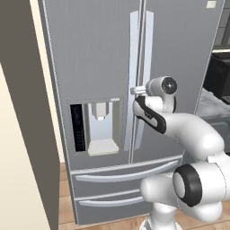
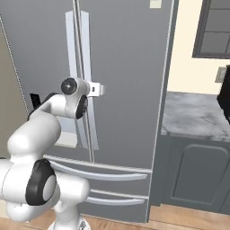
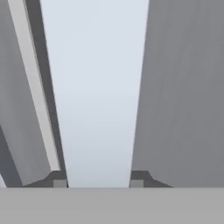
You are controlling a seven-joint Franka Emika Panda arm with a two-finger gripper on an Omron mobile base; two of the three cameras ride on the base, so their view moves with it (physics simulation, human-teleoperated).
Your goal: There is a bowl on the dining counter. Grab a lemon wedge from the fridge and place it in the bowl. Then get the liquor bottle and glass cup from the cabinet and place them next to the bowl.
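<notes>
nearest your hand camera is a pale vertical handle, running between the two dark fingertips of the gripper. each tip sits right at an edge of the bar, so you appear to be clamped on it, or within a hair of it; i judge it a grip on the handle.

taking the fridge as your landmark: the gripper is at the centre seam where the two upper doors meet, on the right door's handle, about mid-height. the water dispenser is set into the left door, below and left of the gripper. two drawers lie under the doors. right of the fridge there's a marble counter over a grey cabinet.

progress, as i read it: you're at the very start. both fridge doors are shut, so the lemon wedge is presumably inside, unseen. the bowl, bottle and cup are somewhere else. left to do: pull the door, fetch the wedge, then everything after.

writing: none readable. a small pale tag sits at the top of the fridge's right door, too small to read.
</notes>
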